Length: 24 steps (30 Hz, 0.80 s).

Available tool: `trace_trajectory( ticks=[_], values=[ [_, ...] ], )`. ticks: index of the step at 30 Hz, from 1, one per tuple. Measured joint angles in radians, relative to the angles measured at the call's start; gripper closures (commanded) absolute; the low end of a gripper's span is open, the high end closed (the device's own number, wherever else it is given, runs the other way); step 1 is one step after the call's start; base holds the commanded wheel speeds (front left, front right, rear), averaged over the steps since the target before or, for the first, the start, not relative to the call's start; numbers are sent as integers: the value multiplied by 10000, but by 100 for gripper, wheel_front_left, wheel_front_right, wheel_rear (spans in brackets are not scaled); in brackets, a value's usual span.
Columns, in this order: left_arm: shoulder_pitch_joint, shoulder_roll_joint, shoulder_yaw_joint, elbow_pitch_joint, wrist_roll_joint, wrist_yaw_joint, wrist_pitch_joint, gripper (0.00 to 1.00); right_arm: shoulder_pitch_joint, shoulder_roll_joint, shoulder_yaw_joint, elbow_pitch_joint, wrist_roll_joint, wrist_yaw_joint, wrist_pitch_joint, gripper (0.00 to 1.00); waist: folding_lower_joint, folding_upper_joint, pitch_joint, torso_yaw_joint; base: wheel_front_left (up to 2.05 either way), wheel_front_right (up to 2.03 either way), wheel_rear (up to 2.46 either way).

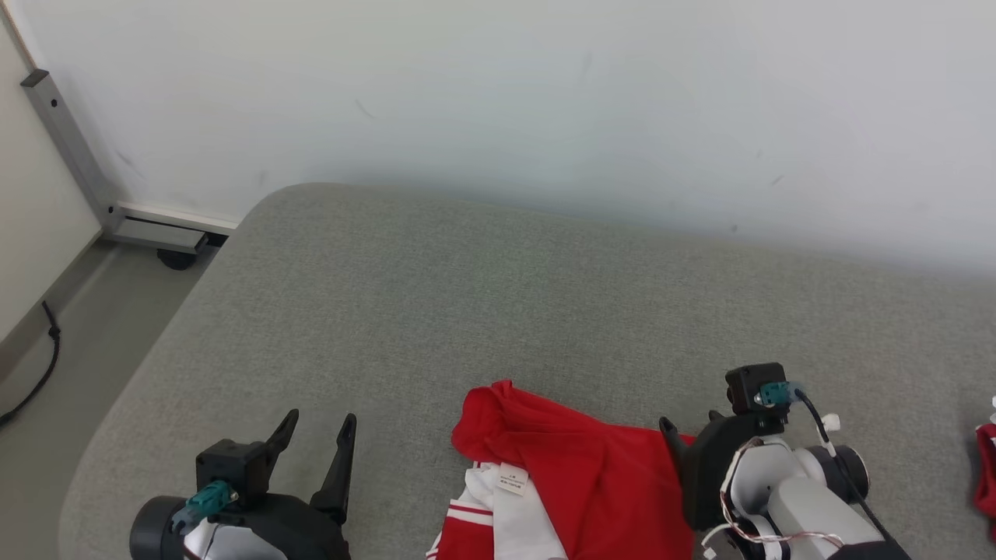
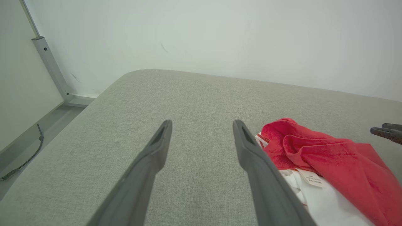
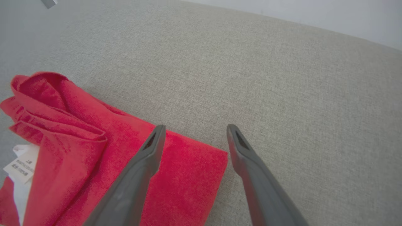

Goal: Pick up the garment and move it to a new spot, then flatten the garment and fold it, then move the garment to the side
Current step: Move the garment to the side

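Gaping empty, left end effector (image 1: 320, 420) beside red garment (image 1: 591, 474), right end effector (image 3: 195, 128) gaping above its corner in wrist view

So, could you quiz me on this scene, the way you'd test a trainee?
1. True or false: the left gripper is shut on the garment.
2. The garment is mostly: A blue, B red, C green.
3. Fill in: the right gripper, above the garment's corner, has its jaws ___.

Key:
1. False: the left gripper is open, beside the garment.
2. B
3. open
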Motion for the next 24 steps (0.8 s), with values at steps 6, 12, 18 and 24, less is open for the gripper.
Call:
trace_trajectory(
  ticks=[6, 12, 18, 24],
  values=[
    [14, -36, -23, -117, -2, 52, 2, 0, 1124, 52, -380, -625, -240, 0, 140, 0, 0, 0, -6, -382, 0, 0, 0],
    [82, -58, -69, -207, -10, 71, 17, 0, 1903, 207, -828, -1252, -571, 0, 403, 0, 0, 0, 89, -641, 0, 0, 0],
    [75, -153, -161, -226, -10, 65, 35, 0, 2229, 349, -1225, -1662, -857, 0, 725, 0, 0, 0, 203, -691, 0, 0, 0],
    [-85, -173, -314, -240, -6, -17, 109, 0, 2489, 571, -1534, -2069, -1083, 0, 1135, 0, 0, 0, 338, -608, 0, 0, 0]
  ],
)
